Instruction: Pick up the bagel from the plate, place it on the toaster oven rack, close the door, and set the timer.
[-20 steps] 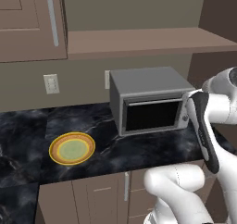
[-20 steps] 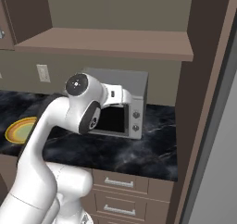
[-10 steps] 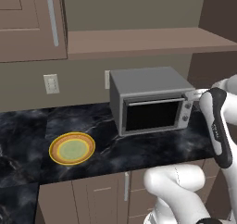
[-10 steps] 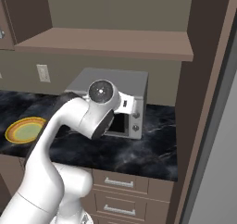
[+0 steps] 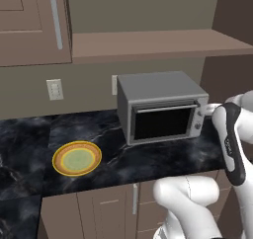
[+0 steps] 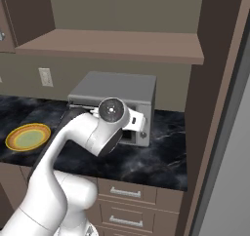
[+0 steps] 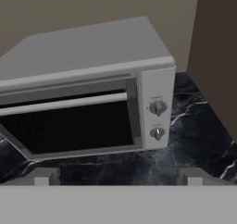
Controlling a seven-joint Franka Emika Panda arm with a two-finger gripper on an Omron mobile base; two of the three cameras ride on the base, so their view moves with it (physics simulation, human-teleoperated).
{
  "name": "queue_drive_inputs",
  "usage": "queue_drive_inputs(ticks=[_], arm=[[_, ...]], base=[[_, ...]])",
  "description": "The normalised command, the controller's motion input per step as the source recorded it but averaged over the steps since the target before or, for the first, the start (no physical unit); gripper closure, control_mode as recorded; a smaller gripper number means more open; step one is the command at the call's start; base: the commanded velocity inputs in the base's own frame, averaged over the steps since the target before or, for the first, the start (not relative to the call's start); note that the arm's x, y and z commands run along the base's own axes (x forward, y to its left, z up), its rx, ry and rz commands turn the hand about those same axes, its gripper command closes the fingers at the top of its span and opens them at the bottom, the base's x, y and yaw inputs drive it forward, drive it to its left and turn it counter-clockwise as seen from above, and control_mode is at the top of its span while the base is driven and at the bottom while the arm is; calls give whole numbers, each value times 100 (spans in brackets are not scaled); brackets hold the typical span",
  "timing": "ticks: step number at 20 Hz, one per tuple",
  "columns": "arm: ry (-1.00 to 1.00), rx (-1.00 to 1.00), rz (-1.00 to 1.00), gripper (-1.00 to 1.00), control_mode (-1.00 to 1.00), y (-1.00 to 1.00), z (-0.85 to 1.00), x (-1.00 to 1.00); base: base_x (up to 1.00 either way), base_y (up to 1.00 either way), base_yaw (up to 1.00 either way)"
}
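While nothing sits between them, the fingers (image 7: 118,177) stand wide apart and empty, their two grey tips low in the hand view with bare black marble between.

Item 1: tabletop (image 7: 194,140), black marbled stone with white veins, directly ahead of and beneath the fingers.

Item 2: toaster oven (image 7: 92,47), grey metal box, just beyond the fingers on the tabletop, its front facing them. In the left base view it stands (image 5: 158,87) against the back wall; in the right base view (image 6: 117,86) the arm crosses its front.

Item 3: door (image 7: 69,126), dark glass in a grey frame, shut, ahead of the left fingertip. A slim silver handle bar (image 7: 65,103) runs along its upper part.

Item 4: control strip (image 7: 157,107), ahead of the right fingertip, bearing two small round knobs, upper (image 7: 158,108) and lower (image 7: 157,133). Faint markings surround each knob; too small to read. No brand name legible.

Item 5: plate (image 5: 77,158), yellow-orange rim, pale green centre, flat on the tabletop well away from the fingers, on the far side of the toaster oven from them; also at the left edge of the right base view (image 6: 28,136). Its top appears bare.

Item 6: bagel and rack, location cannot be told behind the dark glass.

Item 7: wall outlet (image 5: 54,89), pale, on the back wall above the plate.

Item 8: wooden shelf (image 5: 158,43), above the toaster oven.
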Motion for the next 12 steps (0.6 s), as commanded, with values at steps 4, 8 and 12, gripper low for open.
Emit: queue_drive_inputs(ticks=[4,8,12], arm=[[-5,0,-3,-100,-100,0,-19,0],[0,0,0,-100,-100,-4,0,0],[0,-2,0,-100,-100,-1,0,0]], base=[[0,0,0],[0,0,0],[0,0,0]])
